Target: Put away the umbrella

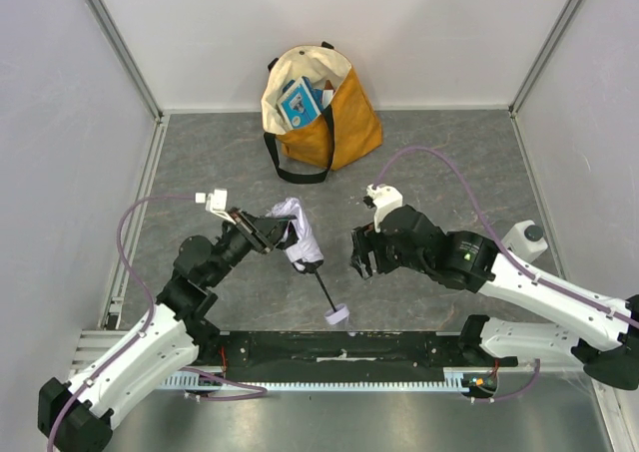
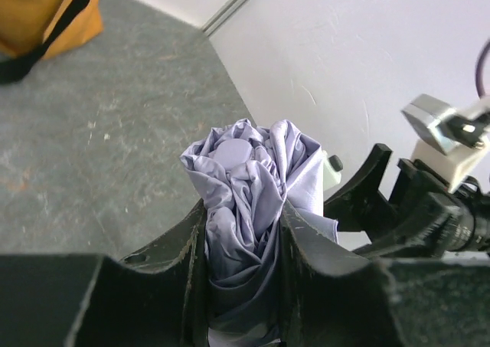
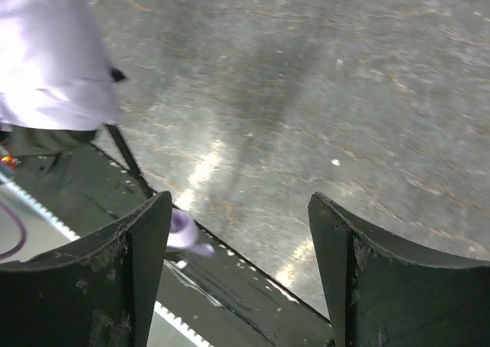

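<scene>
Now left hand (image 2: 243,217) clamps the umbrella (image 1: 300,227) before the tote bag (image 1: 344,123).
Right hand (image 3: 239,209) apart, empty; bunched fabric may slip free.

A lab cell: white panels (image 1: 339,33), aluminium rails (image 1: 118,45).

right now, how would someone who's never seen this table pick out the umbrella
Start at the mustard-and-cream tote bag at the far edge of the grey table. Nearer than it, left of centre, the left gripper clamps a bunched pale lavender-white fabric umbrella. It alone has a slim black shaft ending in a small lavender piece.
</scene>
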